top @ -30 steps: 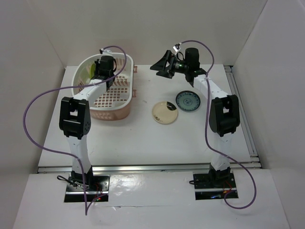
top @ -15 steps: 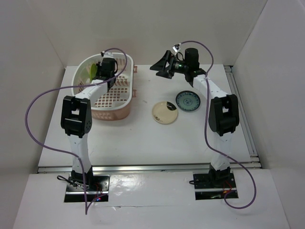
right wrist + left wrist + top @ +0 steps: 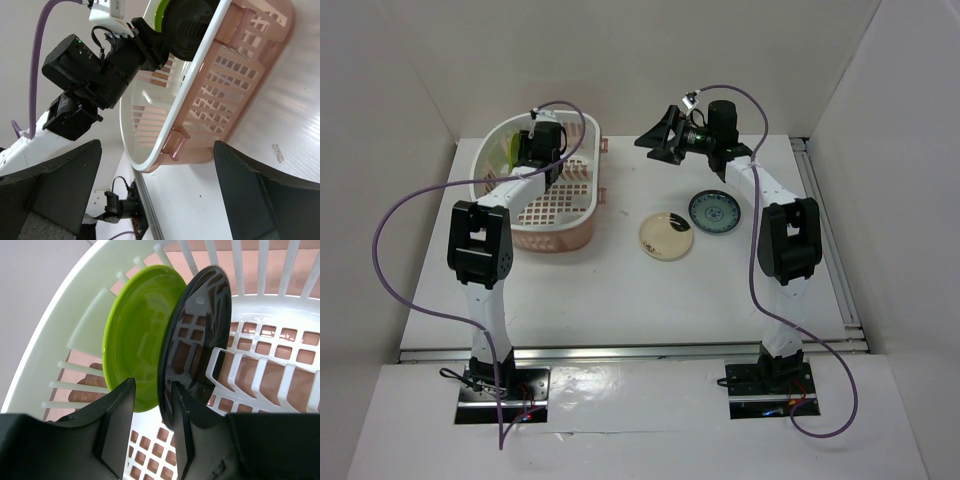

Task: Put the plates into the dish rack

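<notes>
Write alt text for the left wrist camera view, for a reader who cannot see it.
A lime green plate and a glossy black plate stand on edge, side by side, in the rounded end of the dish rack. The left gripper, open, fills the foreground below them.

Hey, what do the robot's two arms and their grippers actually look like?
Both the left arm and right arm are white tubular links with chunky black joint housings, each on a black base plate. A purple cable loops along each. The left gripper and right gripper have matte black, wedge-shaped fingers.
</notes>
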Available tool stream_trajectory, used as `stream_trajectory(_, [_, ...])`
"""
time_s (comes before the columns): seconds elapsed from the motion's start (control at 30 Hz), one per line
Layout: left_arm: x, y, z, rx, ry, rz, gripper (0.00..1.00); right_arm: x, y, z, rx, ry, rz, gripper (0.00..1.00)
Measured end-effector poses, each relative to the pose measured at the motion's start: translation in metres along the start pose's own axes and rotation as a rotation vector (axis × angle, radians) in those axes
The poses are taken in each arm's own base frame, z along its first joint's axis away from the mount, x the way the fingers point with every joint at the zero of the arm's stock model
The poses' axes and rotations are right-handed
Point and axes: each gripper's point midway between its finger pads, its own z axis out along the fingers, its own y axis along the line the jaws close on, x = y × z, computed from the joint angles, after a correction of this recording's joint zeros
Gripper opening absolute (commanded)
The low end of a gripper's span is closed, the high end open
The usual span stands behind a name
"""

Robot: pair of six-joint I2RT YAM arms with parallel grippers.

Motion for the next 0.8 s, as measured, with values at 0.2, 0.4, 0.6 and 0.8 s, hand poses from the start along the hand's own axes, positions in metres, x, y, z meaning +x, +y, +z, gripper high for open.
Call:
stream_trajectory(0.2, [-0.008,0.001,-0.002,0.004,-0.006,-0.01,0.55,0.0,0.0,0.0,0.0,0.0,0.0,1.0])
stream_trajectory(0.4, [-0.038,-0.004,-0.016,0.105,-0.023,-0.077,0.74,-0.003,-0.007,0.0,0.042,-0.011,-0.036,1.0])
stream_trajectory(0.6, [-0.109,0.01,-0.084,0.324,-0.098,-0.262,0.78,-0.026,-0.023,-0.013,0.135,-0.065,-0.124,1.0])
stream_trajectory(0.8, [-0.17,0.052,-0.177,0.5,-0.211,-0.469,0.8,-0.027,-0.067,-0.051,0.267,-0.107,-0.103,1.0])
